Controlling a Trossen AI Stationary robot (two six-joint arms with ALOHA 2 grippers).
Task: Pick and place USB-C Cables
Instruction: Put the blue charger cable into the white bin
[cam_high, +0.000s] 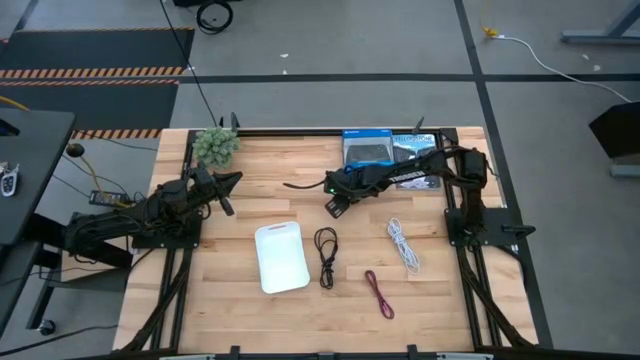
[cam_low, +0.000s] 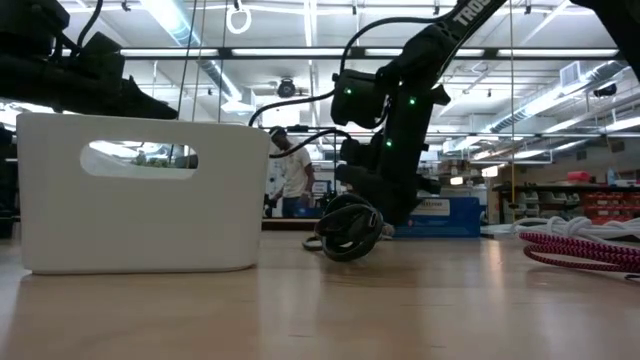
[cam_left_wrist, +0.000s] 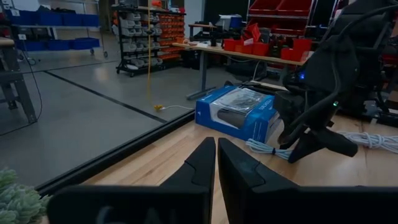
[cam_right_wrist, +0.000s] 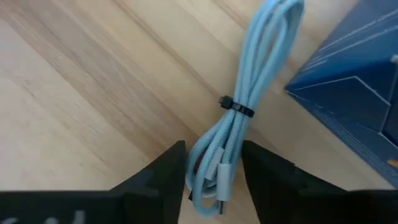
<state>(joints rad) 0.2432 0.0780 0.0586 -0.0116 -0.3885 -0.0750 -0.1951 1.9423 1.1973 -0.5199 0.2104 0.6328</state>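
Right gripper (cam_right_wrist: 213, 171): spread, straddling pale blue cable (cam_right_wrist: 239, 118) beside blue box (cam_right_wrist: 348, 93) | Left gripper (cam_left_wrist: 216, 163): closed, empty, parked near plant (cam_high: 216, 145)

table (cam_high: 240, 300): pale wood, matt | tray (cam_high: 281, 256): white, probably plastic

Small green potted plant (cam_high: 216, 145) at the wooden table's (cam_high: 240, 310) far-left corner. Two blue retail boxes (cam_high: 389, 150) side by side at far edge, possibly touching.

Table (cam_high: 240, 300): we see pale wood planks in a black frame.
Tray (cam_high: 281, 256): white, front left of centre.
Cables: black (cam_high: 326, 256) beside tray, red (cam_high: 379, 294), white (cam_high: 403, 245).
Boxes (cam_high: 390, 150): blue, back edge.
Plant (cam_high: 216, 145): back left.
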